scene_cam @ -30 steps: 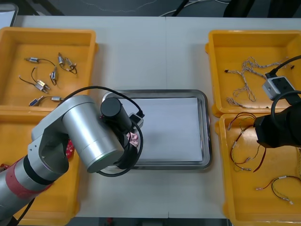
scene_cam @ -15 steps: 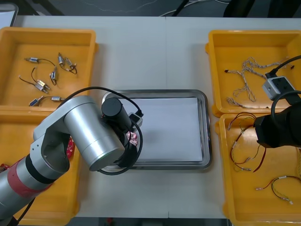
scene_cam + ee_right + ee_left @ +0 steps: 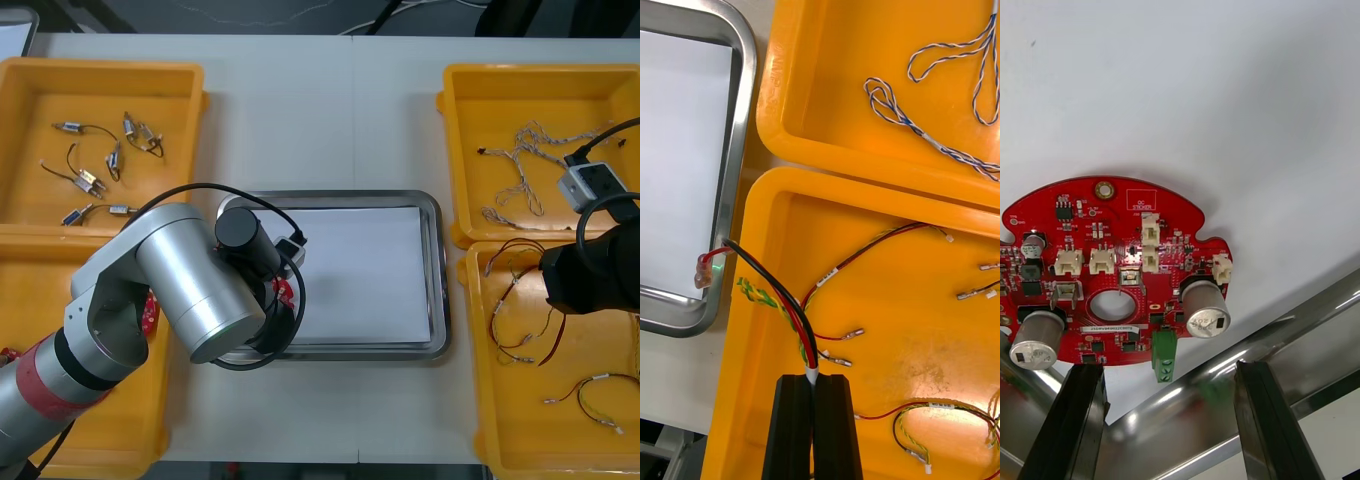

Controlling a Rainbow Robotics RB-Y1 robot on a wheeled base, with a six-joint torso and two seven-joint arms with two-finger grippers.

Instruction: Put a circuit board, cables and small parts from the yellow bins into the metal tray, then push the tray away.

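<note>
The left gripper [image 3: 1169, 420] stands wide over the left end of the metal tray [image 3: 1300, 337], its fingers [image 3: 1075, 427] clear of the red circuit board [image 3: 1112, 277], which lies flat on the white inside, apparently delivered. The right gripper [image 3: 812, 420], over the near right yellow bin [image 3: 865, 184], pinches 1 black and red cable [image 3: 767, 281], likely the tray's next item.

The round red circuit board [image 3: 1161, 292] lies flat on the white inside of the metal tray [image 3: 1247, 360]. It sits close to the shiny rim, where the rim bends at a corner. The board has a hole near its middle, silver cans, little white plugs and a green block at its edge. The left gripper [image 3: 1169, 375] is just over the rim, its two black fingers [image 3: 1075, 420] wide apart with nothing between them.
</note>
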